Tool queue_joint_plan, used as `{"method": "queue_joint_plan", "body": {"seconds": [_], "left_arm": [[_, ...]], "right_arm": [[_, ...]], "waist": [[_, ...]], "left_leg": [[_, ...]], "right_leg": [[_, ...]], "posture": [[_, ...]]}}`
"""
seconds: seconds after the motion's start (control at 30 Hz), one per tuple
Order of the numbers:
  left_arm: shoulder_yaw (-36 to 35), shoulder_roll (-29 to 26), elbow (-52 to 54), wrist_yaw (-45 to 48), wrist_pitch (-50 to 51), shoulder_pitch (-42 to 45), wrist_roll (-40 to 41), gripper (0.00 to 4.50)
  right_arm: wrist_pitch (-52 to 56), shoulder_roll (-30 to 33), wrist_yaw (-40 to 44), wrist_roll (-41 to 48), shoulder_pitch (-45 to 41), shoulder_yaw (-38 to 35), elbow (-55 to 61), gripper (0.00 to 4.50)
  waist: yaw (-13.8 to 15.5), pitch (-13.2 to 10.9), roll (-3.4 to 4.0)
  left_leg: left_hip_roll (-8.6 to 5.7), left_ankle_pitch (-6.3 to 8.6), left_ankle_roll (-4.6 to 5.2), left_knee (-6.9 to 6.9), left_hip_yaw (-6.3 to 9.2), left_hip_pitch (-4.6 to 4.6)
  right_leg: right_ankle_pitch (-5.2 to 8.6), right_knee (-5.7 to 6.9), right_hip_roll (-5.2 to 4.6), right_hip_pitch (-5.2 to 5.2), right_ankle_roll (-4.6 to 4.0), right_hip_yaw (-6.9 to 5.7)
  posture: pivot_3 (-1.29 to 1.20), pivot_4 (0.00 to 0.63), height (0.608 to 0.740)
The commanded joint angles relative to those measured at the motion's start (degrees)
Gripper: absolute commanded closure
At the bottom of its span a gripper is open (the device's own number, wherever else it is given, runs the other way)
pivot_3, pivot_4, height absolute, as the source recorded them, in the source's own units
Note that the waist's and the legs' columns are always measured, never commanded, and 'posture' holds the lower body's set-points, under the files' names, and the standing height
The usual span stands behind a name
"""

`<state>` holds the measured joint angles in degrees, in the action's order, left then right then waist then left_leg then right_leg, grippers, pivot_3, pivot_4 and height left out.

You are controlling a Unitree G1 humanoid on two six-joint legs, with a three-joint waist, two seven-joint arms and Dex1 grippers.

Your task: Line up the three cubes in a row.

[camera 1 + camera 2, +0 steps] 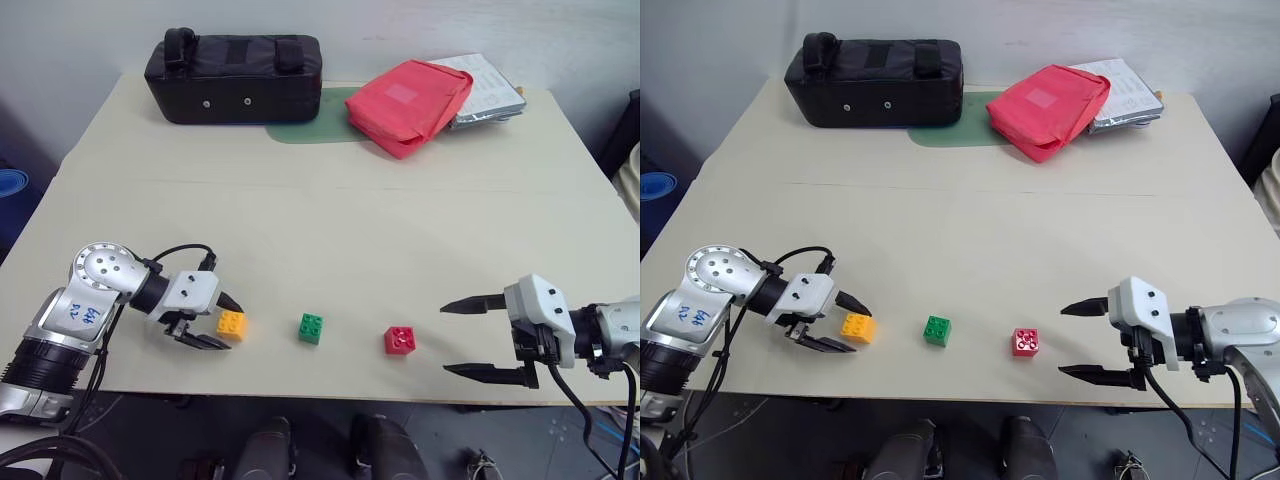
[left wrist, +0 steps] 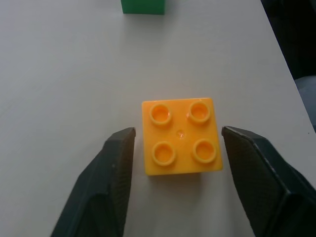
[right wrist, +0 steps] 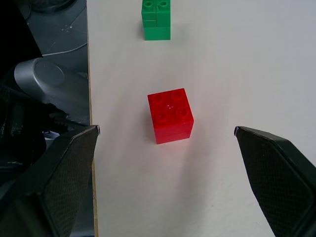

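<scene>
Three small studded cubes sit in a line near the table's front edge: orange-yellow [image 1: 232,324] at left, green [image 1: 311,328] in the middle, red [image 1: 400,340] at right. My left gripper [image 1: 234,325] straddles the orange-yellow cube [image 2: 180,137]. It is open, and a narrow gap shows between each black finger [image 2: 111,173] and the cube's sides. My right gripper [image 1: 445,338] is wide open, a short way right of the red cube [image 3: 170,116] and pointing at it, with the green cube [image 3: 156,19] beyond.
A black bag [image 1: 235,78] lies at the table's back left, beside a green mat [image 1: 315,125]. A red pouch [image 1: 408,104] rests on a silver packet [image 1: 490,95] at back right. The table's front edge [image 1: 330,398] runs just below the cubes.
</scene>
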<state>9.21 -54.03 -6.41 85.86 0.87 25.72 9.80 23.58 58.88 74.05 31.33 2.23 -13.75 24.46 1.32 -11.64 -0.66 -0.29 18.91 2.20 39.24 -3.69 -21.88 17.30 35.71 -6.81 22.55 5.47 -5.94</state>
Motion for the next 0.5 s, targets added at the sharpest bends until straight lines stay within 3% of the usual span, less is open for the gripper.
{"method": "queue_joint_plan", "body": {"seconds": [0.03,0.1,0.33,0.5], "left_arm": [[-6.23,-3.65,1.81,1.11,4.11,-2.29,5.28,0.33],[-9.31,-5.93,2.40,1.98,7.41,-3.61,8.34,0.02],[-22.09,-16.12,-0.49,2.17,14.46,-7.28,14.04,0.02],[-26.55,-18.36,-0.38,2.01,14.04,-10.28,14.97,0.02]], "right_arm": [[-1.29,2.63,3.00,-0.11,2.84,-4.80,-1.34,0.00],[-1.42,3.70,5.29,0.67,4.99,-7.98,-2.58,0.00],[0.54,6.69,15.33,4.46,10.30,-22.56,-10.37,0.00],[-0.92,7.84,17.62,3.46,10.49,-23.39,-14.69,0.00]], "waist": [[-0.07,0.00,0.00],[-0.04,0.00,0.00],[-0.07,-0.03,0.05],[-0.09,-0.03,0.09]], "left_leg": [[0.00,0.00,0.00,0.00,0.00,0.00],[0.02,0.00,0.00,-0.01,0.01,-0.02],[0.04,0.02,0.00,-0.02,0.05,0.10],[0.03,0.12,-0.04,-0.11,0.01,0.27]], "right_leg": [[0.00,-0.01,0.00,0.00,0.00,0.00],[0.00,-0.04,0.00,0.01,0.00,0.00],[0.00,-0.08,-0.04,-0.11,0.00,0.00],[0.05,-0.22,-0.15,-0.16,-0.08,0.05]], "posture": [[0.00,0.150,0.740],[0.00,0.150,0.740],[0.00,0.150,0.740],[0.00,0.150,0.740]]}}
